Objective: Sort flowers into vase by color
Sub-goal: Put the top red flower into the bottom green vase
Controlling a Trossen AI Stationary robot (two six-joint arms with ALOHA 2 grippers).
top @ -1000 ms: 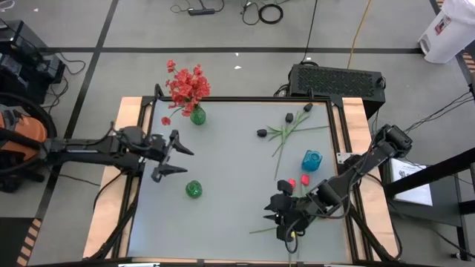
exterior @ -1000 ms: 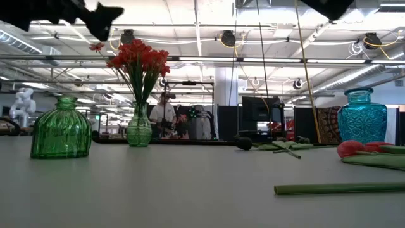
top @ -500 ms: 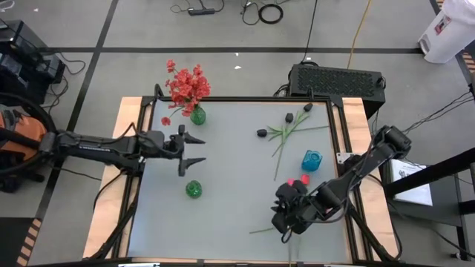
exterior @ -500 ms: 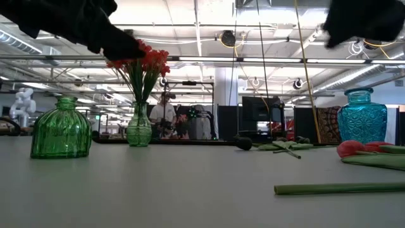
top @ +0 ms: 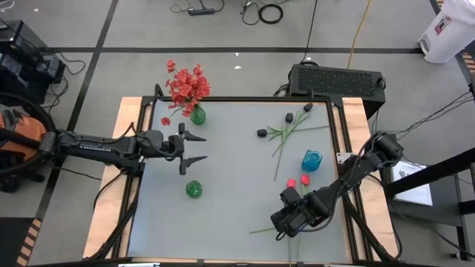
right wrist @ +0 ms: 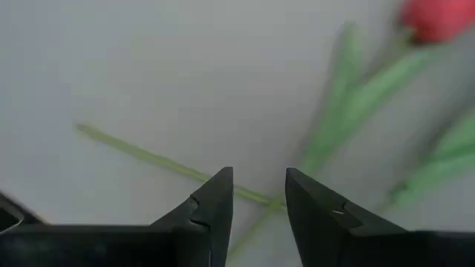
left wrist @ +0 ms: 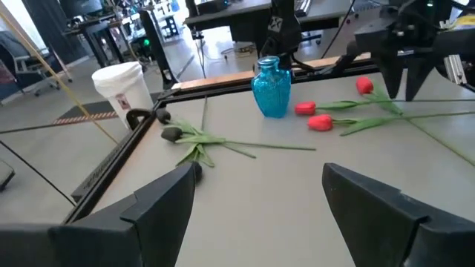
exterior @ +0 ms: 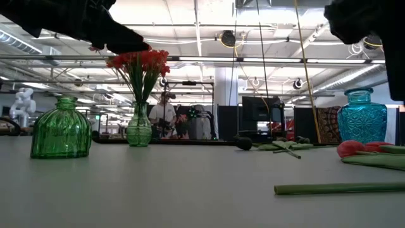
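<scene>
On the grey table (top: pixel 237 170), seen from overhead, stood three vases: a slim green vase (top: pixel 197 116) at about ten o'clock holding the red sprays (top: pixel 185 85), a squat green vase (top: pixel 193 190) at eight o'clock, and a blue vase (top: pixel 311 160) at three o'clock.

Black blooms (top: pixel 262 133): lying loose at one o'clock, their green stems crossed, the longest running from the far right corner down toward the table's middle.

Red tulip buds (top: pixel 297 181): at four o'clock, just beside the blue vase on its near side. Overhead, the right arm covered most of their stems, and three thin stem ends (top: pixel 260 231) showed, one pointing left and two toward the near edge. The left wrist view gave more: three red buds (left wrist: pixel 320 122) with stems lying nearly flat, one crossing the other two, heads toward the blue vase (left wrist: pixel 272 87).

Left gripper (top: pixel 194 148): at nine o'clock, above the table between the two green vases, fingers spread wide and empty. Its wrist view confirmed a broad gap between the fingers (left wrist: pixel 159 200).

Right gripper (top: pixel 291 222): at five o'clock, over the tulip stems. Its own wrist view showed the fingertips (right wrist: pixel 215 196), parted by a narrow gap with nothing between them, above a thin stem (right wrist: pixel 159 163) and one blurred red bud (right wrist: pixel 434 16).

The low view showed the room behind, a person (exterior: pixel 166 117) standing far off, and one stem (exterior: pixel 338 188) lying level along the tabletop.
</scene>
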